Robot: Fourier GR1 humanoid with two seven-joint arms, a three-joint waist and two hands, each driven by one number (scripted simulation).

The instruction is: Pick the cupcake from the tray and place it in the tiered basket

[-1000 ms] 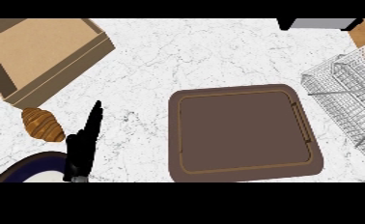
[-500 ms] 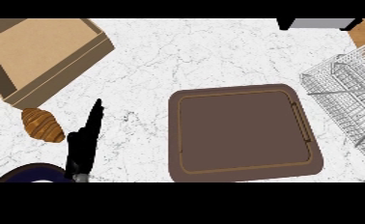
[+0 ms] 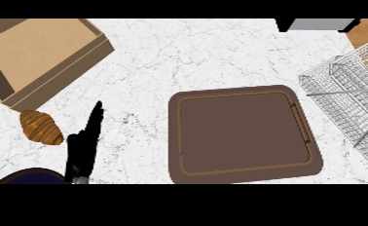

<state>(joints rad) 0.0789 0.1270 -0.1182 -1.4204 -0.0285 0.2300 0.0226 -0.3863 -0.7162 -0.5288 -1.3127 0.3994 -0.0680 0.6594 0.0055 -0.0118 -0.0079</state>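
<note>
No cupcake can be seen anywhere in the head view. The tray, a dark brown square with rounded corners and a raised rim, lies bare on the counter, so where the cupcake is cannot be told from this view. A cupcake would be expected to be light, soft and easily crushed, with a topping that smears. It would best be taken low round the paper-wrapped base, from the sides, and kept upright while carried.

The tiered basket, made of thin grey wire, is seen at the right edge, just beside the tray's right side. Its open tier would have to be entered from above, and the wires could catch on fingers.

Left of the tray, well apart from it, the left hand is held edge-on with its fingers straight and released, grasping nothing. A dark blue rounded shape shows at the lower edge beneath it, and what it is cannot be told. A croissant lies just left of that hand, and a shallow cardboard box sits at the upper left. The right hand is not seen.
</note>
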